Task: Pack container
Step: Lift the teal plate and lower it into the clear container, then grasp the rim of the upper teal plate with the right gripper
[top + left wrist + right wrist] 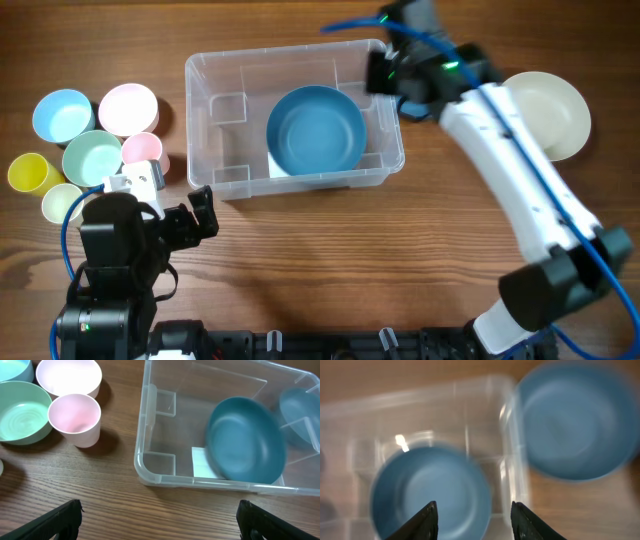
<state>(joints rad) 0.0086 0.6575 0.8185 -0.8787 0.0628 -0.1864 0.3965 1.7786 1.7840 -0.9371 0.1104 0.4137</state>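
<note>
The clear container (200, 100) stands at the middle back of the table, with a white label (202, 462) on its base. A dark blue bowl (315, 130) lies inside it, also in the left wrist view (245, 440) and the right wrist view (430, 490). A second blue bowl (575, 420) sits outside the container's wall (510, 460); the right arm hides it from overhead. My right gripper (385, 72) is open and empty (472, 505) above the container's right rim. My left gripper (180, 205) is open and empty (160, 507) over the table before the container's rim (142, 455).
Left of the container stand a light blue bowl (62, 113), a pink bowl (128, 107), a green bowl (92, 157), a pink cup (142, 150), a yellow cup (30, 172) and a cream cup (62, 203). A cream bowl (548, 115) sits at the right.
</note>
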